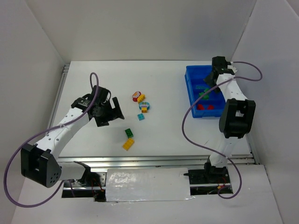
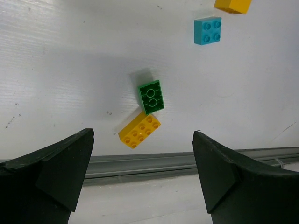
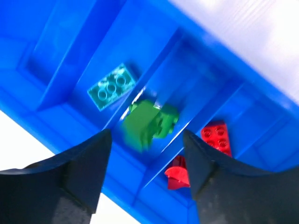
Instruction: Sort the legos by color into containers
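Left gripper [image 1: 113,113]: we see its jaws spread wide with nothing between them, hovering above the table [image 1: 93,74]
Green brick [image 2: 151,97]: on the table just ahead of the left gripper, roughly centred between its two fingers in the wrist view
Long axis: runs almost straight away from the gripper with a slight tilt, so we judge the fingers would close across its short side
Yellow brick [image 2: 139,130]: lies diagonally at the green brick's near end, touching it or nearly so; we expect it to crowd the descent
Right gripper [image 1: 211,80]: fingers apart over the bin [image 1: 189,91], with a blurred green piece [image 3: 149,122] below; we cannot tell if it rests on the compartment floor
Nearer arm: the left; the right is well apart at the bin
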Action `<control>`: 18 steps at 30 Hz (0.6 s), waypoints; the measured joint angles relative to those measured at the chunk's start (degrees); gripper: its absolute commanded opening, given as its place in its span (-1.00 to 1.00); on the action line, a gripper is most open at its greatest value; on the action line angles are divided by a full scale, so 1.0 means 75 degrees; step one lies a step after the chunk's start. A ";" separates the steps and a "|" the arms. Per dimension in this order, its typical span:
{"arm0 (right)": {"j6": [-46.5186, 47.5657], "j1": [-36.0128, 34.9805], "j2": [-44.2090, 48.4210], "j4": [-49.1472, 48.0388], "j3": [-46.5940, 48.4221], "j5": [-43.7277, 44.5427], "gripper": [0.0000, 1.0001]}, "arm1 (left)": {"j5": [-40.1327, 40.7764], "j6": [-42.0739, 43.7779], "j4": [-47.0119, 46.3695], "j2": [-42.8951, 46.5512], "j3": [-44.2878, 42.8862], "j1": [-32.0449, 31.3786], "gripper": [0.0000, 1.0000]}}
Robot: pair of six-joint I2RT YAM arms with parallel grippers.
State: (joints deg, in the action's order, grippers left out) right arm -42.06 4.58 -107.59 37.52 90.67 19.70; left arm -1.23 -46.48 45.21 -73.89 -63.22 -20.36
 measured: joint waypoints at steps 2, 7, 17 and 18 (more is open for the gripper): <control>0.0020 0.0067 -0.0119 0.0169 0.0318 -0.0003 0.60 | -0.0067 0.0055 -0.0038 0.0009 0.0117 0.0000 0.99; 0.0009 0.0093 0.0020 0.0248 0.0388 -0.0160 0.67 | -0.0125 0.0224 -0.0079 -0.0038 0.0230 -0.0020 0.99; -0.0006 -0.1644 0.2524 0.0085 -0.1478 -0.1105 0.67 | 0.0551 -0.0117 -0.0052 -0.1492 -0.0157 -0.1116 0.99; -0.0020 -0.1888 0.2795 0.0047 -0.1722 -0.1276 0.67 | 0.0664 -0.0262 -0.0070 -0.1644 -0.0219 -0.1259 0.99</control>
State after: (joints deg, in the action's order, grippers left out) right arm -42.22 -9.58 -86.63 37.87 77.76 10.13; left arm 3.75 -48.45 44.69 -86.21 -64.86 -29.80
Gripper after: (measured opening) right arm 0.835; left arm 0.995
